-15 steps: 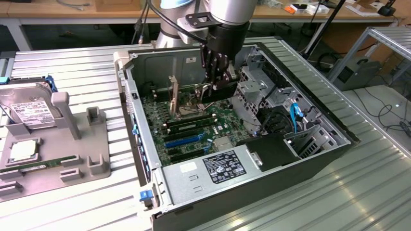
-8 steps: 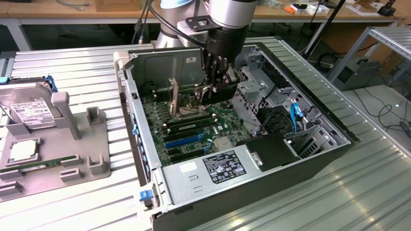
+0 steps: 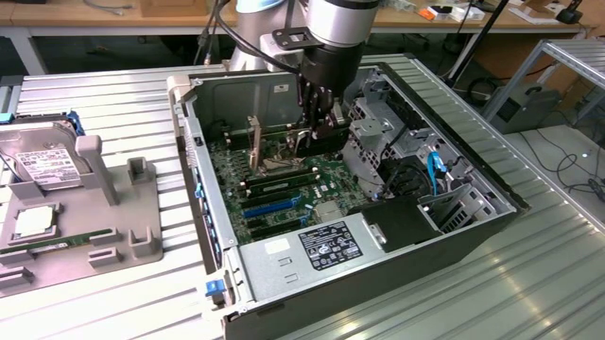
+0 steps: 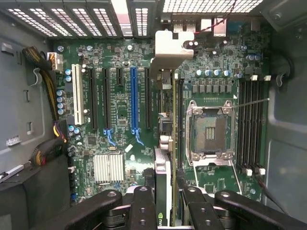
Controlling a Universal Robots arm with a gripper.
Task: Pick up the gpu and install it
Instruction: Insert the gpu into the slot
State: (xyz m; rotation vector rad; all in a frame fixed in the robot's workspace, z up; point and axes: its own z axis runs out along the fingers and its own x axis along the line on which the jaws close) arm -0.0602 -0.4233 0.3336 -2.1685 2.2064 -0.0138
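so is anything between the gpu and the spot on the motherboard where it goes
Nothing visible does. The gripper holds the gpu edge-on, low over the motherboard, between the blue slot and the CPU socket. The card hides what lies directly beneath it.

We are counting one open computer case (image 3: 246,95), one gpu (image 4: 162,177), one hard drive (image 3: 42,159), one grey fixture (image 3: 76,234), one blue slot (image 4: 134,100), one white slot (image 4: 76,96), one finned heatsink (image 4: 109,167) and one processor socket (image 4: 210,129).

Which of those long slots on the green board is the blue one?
The long blue plastic slot, standing between black slots; the white slot sits at the row's end.
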